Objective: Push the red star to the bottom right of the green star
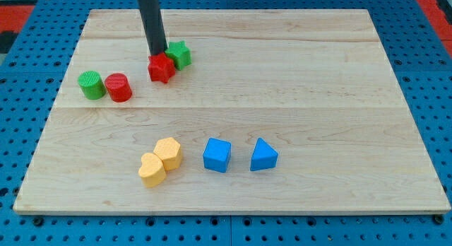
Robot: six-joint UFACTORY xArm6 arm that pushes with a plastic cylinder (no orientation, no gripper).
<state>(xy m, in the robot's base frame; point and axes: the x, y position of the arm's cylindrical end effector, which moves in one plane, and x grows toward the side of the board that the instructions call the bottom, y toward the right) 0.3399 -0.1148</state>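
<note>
My tip meets the red star on the wooden board, upper left of the frame.

The dark rod comes down nearly upright from the top edge, leaning slightly to the view's right toward its lower end; it has no jaws to open or close, and its end rests against the red star's upper left edge. The red star sits touching the green star, to that block's lower left. Farther left, a green cylinder and a red cylinder stand side by side. In the lower middle, two yellow blocks touch, their shape hard to tell, with a blue cube and a blue wedge-like block to their right, apart. No containers appear.
</note>
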